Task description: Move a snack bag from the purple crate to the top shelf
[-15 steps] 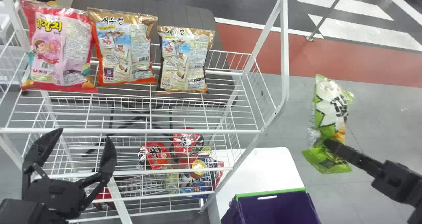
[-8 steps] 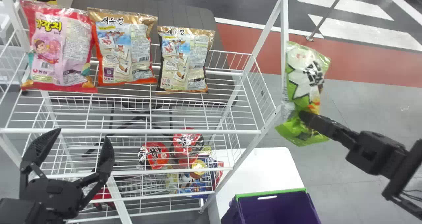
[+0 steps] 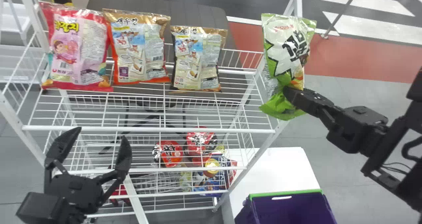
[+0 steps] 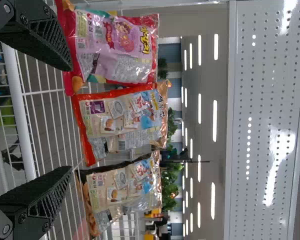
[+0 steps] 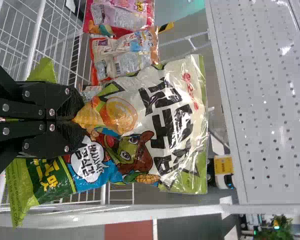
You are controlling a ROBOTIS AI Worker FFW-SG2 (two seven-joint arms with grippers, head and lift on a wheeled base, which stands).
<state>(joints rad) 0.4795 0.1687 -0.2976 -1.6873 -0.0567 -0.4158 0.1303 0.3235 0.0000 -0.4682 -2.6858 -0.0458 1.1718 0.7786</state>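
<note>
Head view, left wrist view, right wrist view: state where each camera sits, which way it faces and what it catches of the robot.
Head view: on the head, facing forward and down at the wire shelf and purple crate; left gripper and right gripper show.
Left wrist view: on that wrist, facing past its own fingers to three snack bags.
Right wrist view: on that wrist, facing along its fingers to the green snack bag.
Head and right wrist views share the green bag.

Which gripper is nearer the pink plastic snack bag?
Left. The left gripper is in front and right of the pink bag; the right gripper is at the shelf's right end.
</note>
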